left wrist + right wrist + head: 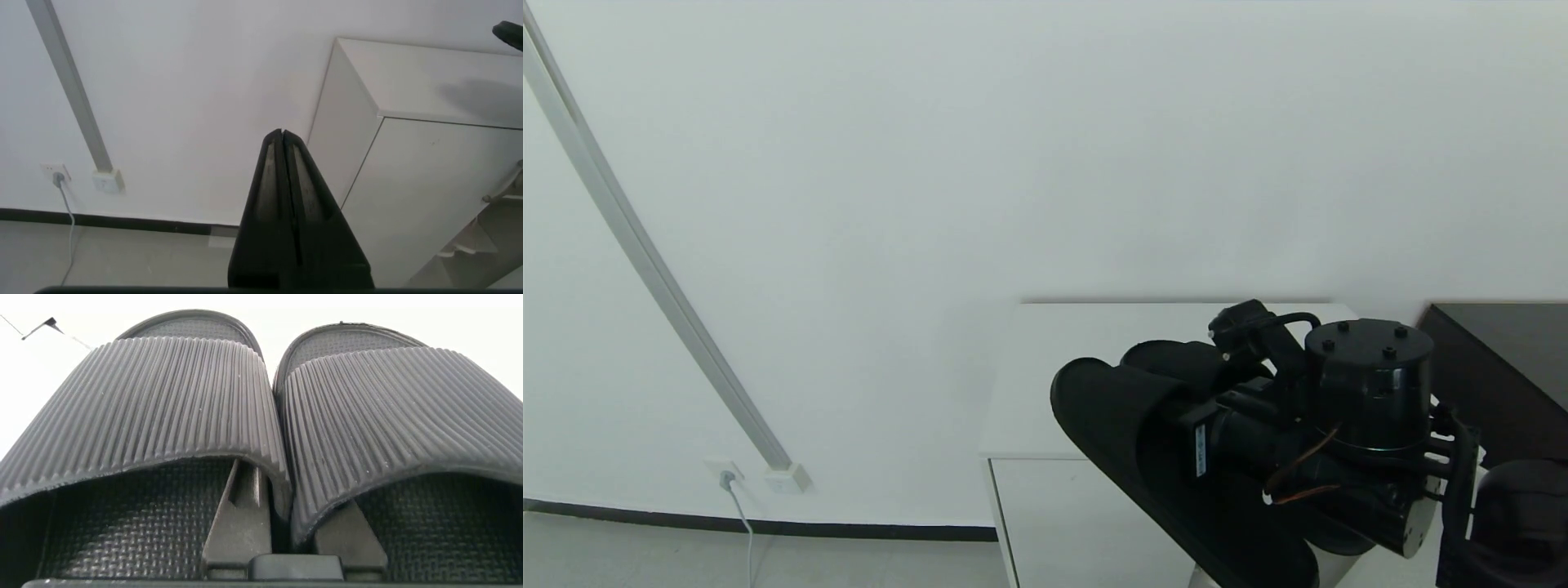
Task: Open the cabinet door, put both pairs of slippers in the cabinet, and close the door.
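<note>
One pair of black slippers [1131,425] clamped in the right gripper [286,498], held clear of the floor and lying, in the head view, across the front top edge of the white cabinet [1086,359]. Slippers kept side by side and tilted, toes pointing away from the wrist, one end raised toward the cabinet top and the other hanging lower before its front. From the right wrist: ribbed straps arched over textured footbeds, one finger [239,518] slid under each strap, the two touching inner side walls pinched between them. Left gripper [282,143] closed on nothing, its dark fingers pressed flat together, facing the white wall and the cabinet's left side panel and well apart from both. Cabinet placed against the wall, plain white on top and sides. Door [425,196] apparently already open, the handle side too near the frame edge to judge. Dark-topped furniture [1503,367] just beside the cabinet on the robot's right. Farther left on the wall, a grey conduit [645,253] slanting down to a small junction box [786,478]. Wall socket [723,471] immediately beside that box, with a plug inserted and a pale cable [745,531] hanging toward the floor. Black skirting [866,531] along the foot of the wall as far as the cabinet.
</note>
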